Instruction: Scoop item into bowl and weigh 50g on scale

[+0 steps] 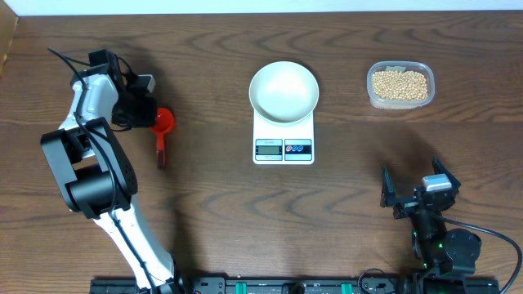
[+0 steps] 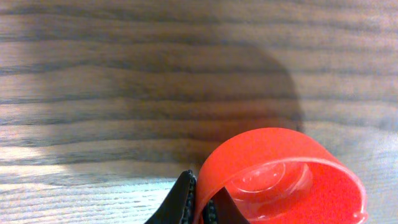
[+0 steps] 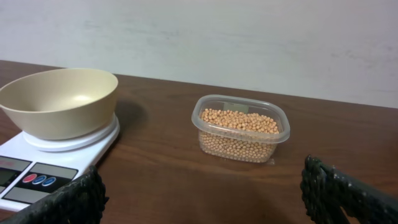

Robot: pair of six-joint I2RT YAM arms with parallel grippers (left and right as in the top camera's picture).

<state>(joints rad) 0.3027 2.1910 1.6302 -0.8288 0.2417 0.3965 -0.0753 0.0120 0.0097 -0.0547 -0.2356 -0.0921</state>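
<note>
- Overhead view has my left end effector (image 1: 145,110) down at the far left of the counter (image 1: 212,204), right on the red scoop (image 1: 163,122) and well apart from everything else.
- Left wrist view settles the grip. The two fingers (image 2: 184,200) are pinched together on the scoop's thin rim, one outside the cup and one inside, so it's clamped on the scoop. The cup is empty.
- Right end effector (image 1: 413,194) sits near my edge on the right, jaws wide apart, holding nothing.
- The beans (image 1: 400,84) are all in the clear tub (image 1: 372,96) at the far right. The bowl (image 1: 283,90) sits empty on the scale (image 1: 283,149), mid-counter.
- My read: this is the grab-the-scoop step, and nothing's been weighed yet. Next I need to lift the scoop without it twisting in that rim pinch, then carry it past the scale to the tub and dig in.
- Writing: none I can read. The scale's display and buttons show, but any digits are too small, and I can't see a brand anywhere.
</note>
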